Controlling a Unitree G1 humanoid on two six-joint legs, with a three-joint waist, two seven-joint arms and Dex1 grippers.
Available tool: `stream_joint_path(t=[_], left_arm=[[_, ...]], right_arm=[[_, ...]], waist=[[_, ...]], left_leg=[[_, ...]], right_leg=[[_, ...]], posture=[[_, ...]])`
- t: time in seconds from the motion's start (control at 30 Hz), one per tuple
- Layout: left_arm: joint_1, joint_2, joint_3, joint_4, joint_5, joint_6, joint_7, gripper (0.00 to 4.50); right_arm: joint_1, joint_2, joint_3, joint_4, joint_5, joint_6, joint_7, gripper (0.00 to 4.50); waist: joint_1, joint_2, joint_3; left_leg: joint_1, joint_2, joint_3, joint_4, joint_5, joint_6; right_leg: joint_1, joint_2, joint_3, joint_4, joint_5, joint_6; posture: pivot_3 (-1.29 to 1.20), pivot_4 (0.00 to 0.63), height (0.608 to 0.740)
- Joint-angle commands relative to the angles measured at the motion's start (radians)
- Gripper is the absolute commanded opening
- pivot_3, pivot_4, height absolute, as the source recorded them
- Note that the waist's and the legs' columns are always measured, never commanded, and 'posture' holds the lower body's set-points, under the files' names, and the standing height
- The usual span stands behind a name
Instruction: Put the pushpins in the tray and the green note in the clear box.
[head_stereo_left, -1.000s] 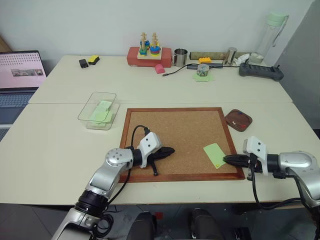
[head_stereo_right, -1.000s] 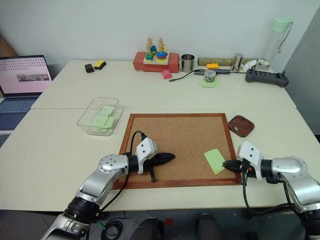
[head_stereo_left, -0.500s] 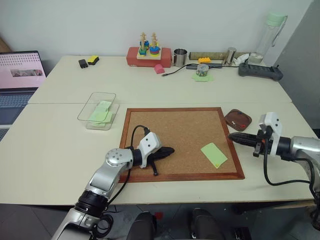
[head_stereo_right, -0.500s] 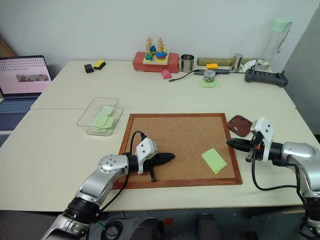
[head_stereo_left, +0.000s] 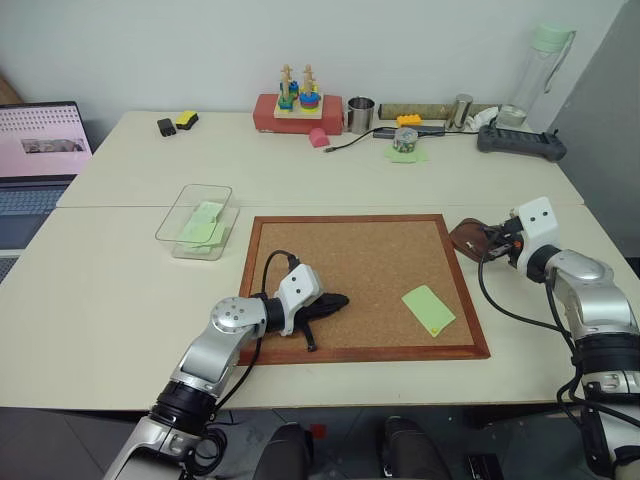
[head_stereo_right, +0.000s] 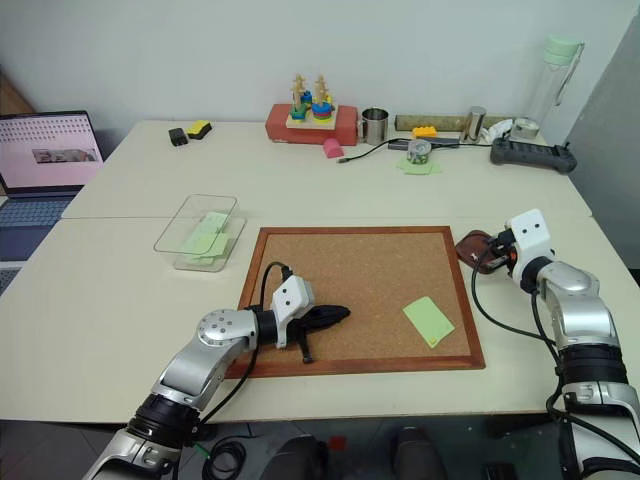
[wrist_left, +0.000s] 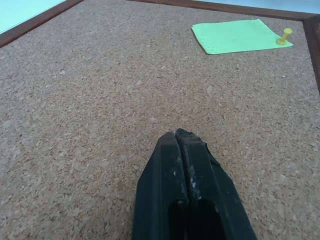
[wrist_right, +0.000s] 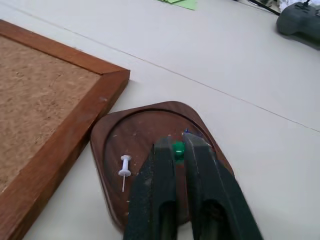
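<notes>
My right gripper (wrist_right: 176, 145) hovers low over the small reddish-brown tray (head_stereo_left: 468, 236) just right of the cork board (head_stereo_left: 350, 260). Its fingers stand a little apart with the green pushpin (wrist_right: 177, 149) between the tips. A white pushpin (wrist_right: 124, 167) lies in the tray (wrist_right: 140, 130). The green note (head_stereo_left: 428, 309) lies flat on the board's near right part, and a yellow pushpin (wrist_left: 284, 36) sits at one of the note's (wrist_left: 235, 36) corners. My left gripper (head_stereo_left: 335, 300) rests shut on the cork with nothing in it. The clear box (head_stereo_left: 205, 188), left of the board, holds pale-green slips.
A laptop (head_stereo_left: 40, 150) stands at the far left. Along the back edge are a red block toy (head_stereo_left: 297, 108), a metal cup (head_stereo_left: 361, 114), a cable, a black power strip (head_stereo_left: 520, 143) and a tall bottle (head_stereo_left: 540, 70).
My right gripper has left the board's near right edge beside the note and swung forward to above the tray. The note has shifted slightly. The left arm has stayed put.
</notes>
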Motion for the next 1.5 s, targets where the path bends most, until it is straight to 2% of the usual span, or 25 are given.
stream_joint_path(t=[0.03, 0.23, 0.33, 0.5, 0.77, 1.07, 1.3, 1.4, 1.5], left_arm=[[0.019, 0.012, 0.004, 0.018, 0.028, 0.028, 0.020, 0.00], [0.019, 0.013, 0.003, 0.017, 0.027, 0.029, 0.020, 0.00], [0.019, 0.015, 0.007, 0.014, 0.025, 0.031, 0.020, 0.00], [0.020, 0.019, 0.010, 0.015, 0.023, 0.031, 0.017, 0.00], [0.013, 0.025, 0.011, 0.026, 0.022, 0.029, 0.011, 0.00], [0.014, 0.024, 0.010, 0.025, 0.024, 0.028, 0.014, 0.00], [0.017, 0.026, 0.013, 0.021, 0.025, 0.029, 0.016, 0.00], [0.017, 0.028, 0.013, 0.020, 0.024, 0.029, 0.015, 0.00], [0.016, 0.029, 0.013, 0.020, 0.024, 0.030, 0.012, 0.00]], right_arm=[[-0.028, 0.002, -0.032, 0.003, 0.018, -0.019, 0.005, 1.39], [-0.021, 0.007, -0.058, -0.053, 0.063, -0.019, 0.045, 2.55], [0.029, -0.029, -0.057, -0.162, 0.109, 0.000, 0.148, 3.07], [0.207, -0.136, 0.003, -0.439, 0.179, 0.032, 0.380, 3.07], [0.420, -0.253, 0.084, -0.699, 0.218, 0.064, 0.561, 3.07], [0.440, -0.225, 0.165, -0.669, 0.159, 0.016, 0.558, 3.07], [0.429, -0.207, 0.177, -0.622, 0.140, -0.026, 0.560, 3.07], [0.429, -0.205, 0.177, -0.610, 0.135, -0.044, 0.563, 2.63], [0.431, -0.206, 0.176, -0.604, 0.134, -0.056, 0.568, 1.90]], waist=[[0.000, 0.000, 0.000], [0.000, 0.000, 0.000], [0.000, 0.000, 0.000], [0.001, 0.001, 0.000], [0.000, 0.000, 0.000], [0.000, 0.000, 0.000], [0.000, 0.000, 0.000], [0.000, 0.000, 0.000], [0.000, 0.000, 0.000]], left_leg=[[0.000, 0.000, 0.000, 0.000, 0.000, 0.000], [0.000, 0.000, 0.000, 0.000, 0.000, 0.000], [0.000, 0.000, 0.000, 0.000, 0.000, 0.000], [-0.001, 0.000, -0.001, -0.001, 0.000, 0.000], [0.000, 0.002, -0.001, 0.000, 0.000, 0.000], [0.000, 0.002, -0.001, 0.000, 0.000, 0.000], [0.000, 0.002, -0.001, 0.000, 0.000, 0.000], [0.000, 0.002, -0.001, 0.000, 0.000, 0.000], [0.000, 0.002, -0.001, 0.000, 0.000, 0.000]], right_leg=[[0.000, 0.000, 0.000, 0.000, 0.000, 0.000], [0.000, 0.000, 0.000, 0.000, 0.000, 0.000], [0.000, 0.000, 0.000, 0.000, 0.000, 0.000], [0.000, 0.000, -0.001, -0.001, 0.000, 0.001], [0.001, 0.000, 0.000, -0.001, -0.003, 0.006], [0.001, 0.000, -0.001, -0.001, -0.003, 0.006], [0.000, 0.000, -0.001, -0.001, -0.003, 0.006], [0.000, 0.000, -0.001, -0.001, -0.003, 0.006], [0.000, 0.000, -0.001, -0.001, -0.003, 0.006]], posture=[[0.00, 0.150, 0.740], [0.00, 0.150, 0.740], [0.00, 0.150, 0.740], [0.00, 0.150, 0.740], [0.00, 0.150, 0.740], [0.00, 0.150, 0.740], [0.00, 0.150, 0.740], [0.00, 0.150, 0.740], [0.00, 0.150, 0.740]])
